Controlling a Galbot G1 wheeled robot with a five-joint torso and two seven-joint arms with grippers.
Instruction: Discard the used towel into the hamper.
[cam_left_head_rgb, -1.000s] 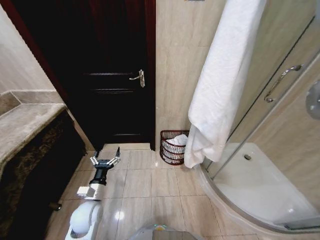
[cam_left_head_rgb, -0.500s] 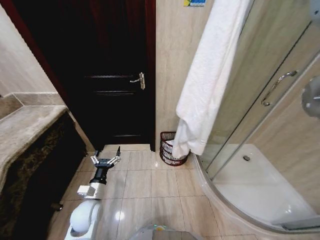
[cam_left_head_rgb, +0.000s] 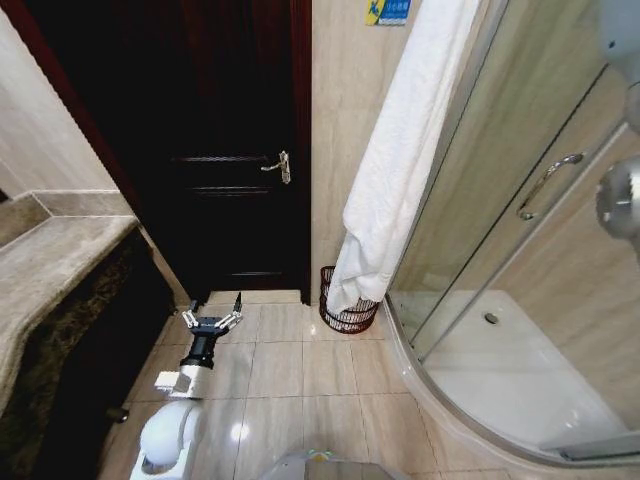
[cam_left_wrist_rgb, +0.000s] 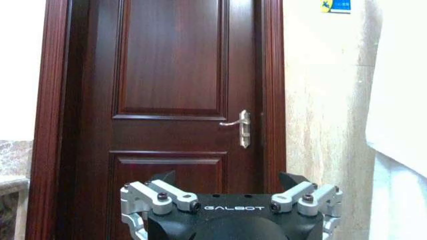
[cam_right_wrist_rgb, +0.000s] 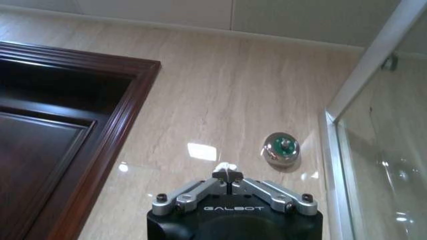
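A bathroom seen from above. At left, the left gripper (cam_left_head_rgb: 211, 321) hangs low over the tiled floor (cam_left_head_rgb: 300, 380), fingers spread apart, before a dark wooden door (cam_left_head_rgb: 220, 150). Right of the door, a white towel (cam_left_head_rgb: 400, 160) hangs down, its lower end over the hamper (cam_left_head_rgb: 345, 312) against the wall. The right gripper (cam_right_wrist_rgb: 229, 176) pinches a bit of white cloth.

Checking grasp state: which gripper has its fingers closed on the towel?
The right gripper: its fingers meet, pinching a bit of white towel that hangs over the hamper. The left gripper, low by the door, has its fingers spread and holds nothing.
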